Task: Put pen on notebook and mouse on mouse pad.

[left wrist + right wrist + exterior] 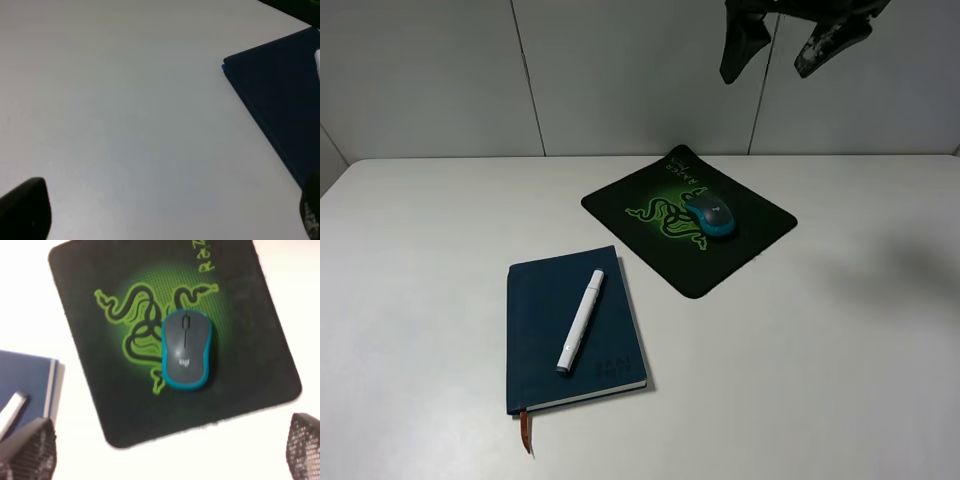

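The white pen (581, 319) lies lengthwise on the navy notebook (545, 345), whose orange-brown ribbon hangs off its near edge. On the black mouse pad (720, 262), over the green snake logo, sits the teal mouse (710, 216). My right gripper (785, 50) hangs open high above the pad's far side. In the right wrist view the mouse (186, 351) rests on the pad (240, 380), with the open gripper (167, 447) empty. The left wrist view shows the open left gripper (167, 210) over bare table beside the notebook (280, 95); the pen (317, 62) barely shows.
The white table (840, 360) carries only the notebook and the pad. A pale panelled wall (620, 70) stands behind the table's far edge. The left arm is out of the exterior high view.
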You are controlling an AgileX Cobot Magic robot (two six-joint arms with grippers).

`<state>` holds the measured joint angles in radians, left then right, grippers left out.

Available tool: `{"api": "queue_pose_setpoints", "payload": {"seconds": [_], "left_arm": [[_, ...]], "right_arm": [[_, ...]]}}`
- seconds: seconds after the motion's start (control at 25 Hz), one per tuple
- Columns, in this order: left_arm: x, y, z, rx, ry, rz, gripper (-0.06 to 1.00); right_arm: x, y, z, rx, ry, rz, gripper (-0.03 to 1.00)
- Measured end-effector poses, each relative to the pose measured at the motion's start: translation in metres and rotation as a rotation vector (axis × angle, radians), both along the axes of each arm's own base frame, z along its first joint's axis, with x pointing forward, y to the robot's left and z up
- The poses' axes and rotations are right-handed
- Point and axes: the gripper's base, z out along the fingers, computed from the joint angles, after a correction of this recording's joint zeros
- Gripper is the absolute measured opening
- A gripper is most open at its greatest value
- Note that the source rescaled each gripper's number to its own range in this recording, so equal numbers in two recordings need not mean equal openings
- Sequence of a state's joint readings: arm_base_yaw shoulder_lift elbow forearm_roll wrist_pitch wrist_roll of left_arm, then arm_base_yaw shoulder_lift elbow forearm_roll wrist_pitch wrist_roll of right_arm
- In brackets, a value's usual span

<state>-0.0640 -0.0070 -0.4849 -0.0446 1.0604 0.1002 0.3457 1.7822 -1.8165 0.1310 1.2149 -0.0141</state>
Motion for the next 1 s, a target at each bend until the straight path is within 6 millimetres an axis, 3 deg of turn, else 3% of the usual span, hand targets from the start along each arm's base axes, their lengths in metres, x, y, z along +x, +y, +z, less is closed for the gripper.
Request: {"api": "queue_pose_setpoints", "payload": {"seconds": [0.2, 0.48, 0.76, 1.0], "left_arm": [[0.0, 0.0, 0.0, 0.0, 0.0, 0.0, 1.0], [0.0, 0.0, 0.0, 0.0, 0.0, 0.0, 1.0], [0.0, 0.0, 0.0, 0.0, 0.0, 0.0, 1.0], [0.0, 0.0, 0.0, 0.0, 0.0, 0.0, 1.0]], "right_arm": [[-0.055, -0.022, 0.02, -0.014, -0.024, -0.003, 1.0], [-0.142, -0.054, 0.031, -0.004, -0.071, -0.011, 1.0], [-0.225, -0.084, 0.012, 0.016, -0.117, -0.017, 1.0], [-0.284, -0.105, -0.01, 0.042, -0.201, -0.02, 1.0]]}}
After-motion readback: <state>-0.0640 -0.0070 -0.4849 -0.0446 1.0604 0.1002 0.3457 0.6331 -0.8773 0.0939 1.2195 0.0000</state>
